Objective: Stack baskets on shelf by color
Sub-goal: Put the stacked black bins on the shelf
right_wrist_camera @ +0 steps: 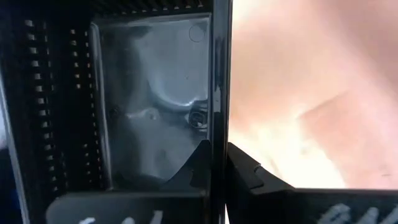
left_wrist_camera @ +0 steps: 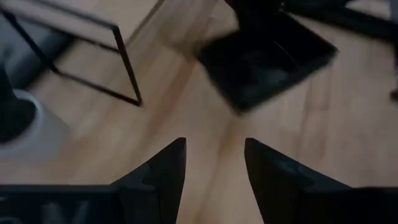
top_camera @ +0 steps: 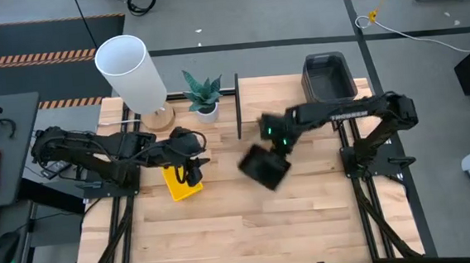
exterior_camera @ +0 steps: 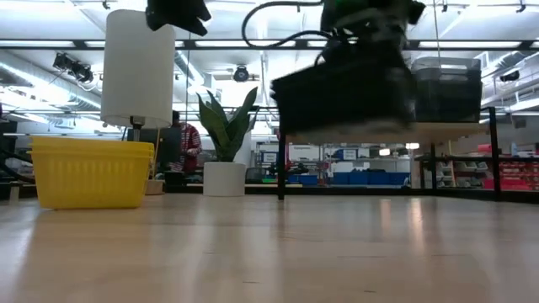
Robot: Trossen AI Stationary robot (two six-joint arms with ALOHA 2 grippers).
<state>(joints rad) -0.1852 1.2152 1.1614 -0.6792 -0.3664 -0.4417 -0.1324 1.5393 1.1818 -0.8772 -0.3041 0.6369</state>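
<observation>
The right gripper (top_camera: 274,145) pinches one wall of a black mesh basket (top_camera: 263,167), carrying it clear of the worktop near the middle, just off the shelf's (top_camera: 291,103) left frame. A dark grey basket (top_camera: 328,75) already sits at the shelf's far edge. The left gripper (top_camera: 189,169), jaws spread, hovers over a yellow basket (top_camera: 178,183) towards the worktop's left edge. Held by a single thin wall, the mesh basket hangs tilted and could swing, slip, or clip the frame as it goes in.
</observation>
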